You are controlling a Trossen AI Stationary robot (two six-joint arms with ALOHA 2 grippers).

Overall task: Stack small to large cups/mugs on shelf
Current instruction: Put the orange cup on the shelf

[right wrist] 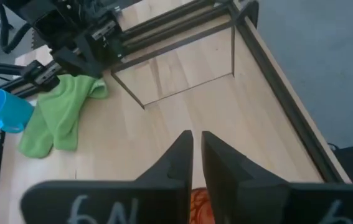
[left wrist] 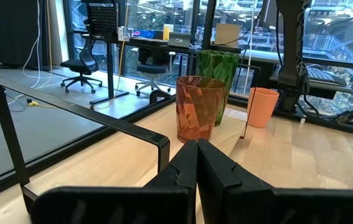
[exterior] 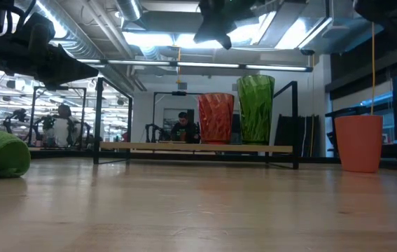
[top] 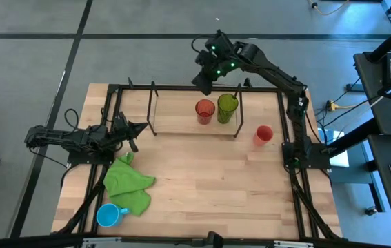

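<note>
The red-orange tumbler [top: 205, 111] and the taller green tumbler [top: 227, 108] stand upright side by side on the shelf's wooden base [top: 174, 127], at its right end. The small red cup [top: 263, 135] stands on the table right of the shelf. The light-blue mug [top: 109, 215] lies near the table's front left corner. My right gripper [top: 205, 88] is shut and empty, high above the shelf's far side, near the tumblers. My left gripper [top: 142, 127] is shut and empty at the shelf's left end, pointing at the tumblers [left wrist: 199, 107].
A bright green cloth [top: 127, 182] lies crumpled at the front left, between my left gripper and the mug. The black metal frame [top: 288, 124] runs round the tabletop. The shelf's upright end rods [top: 237, 114] stand close to the green tumbler. Bare wood lies at the middle and right front.
</note>
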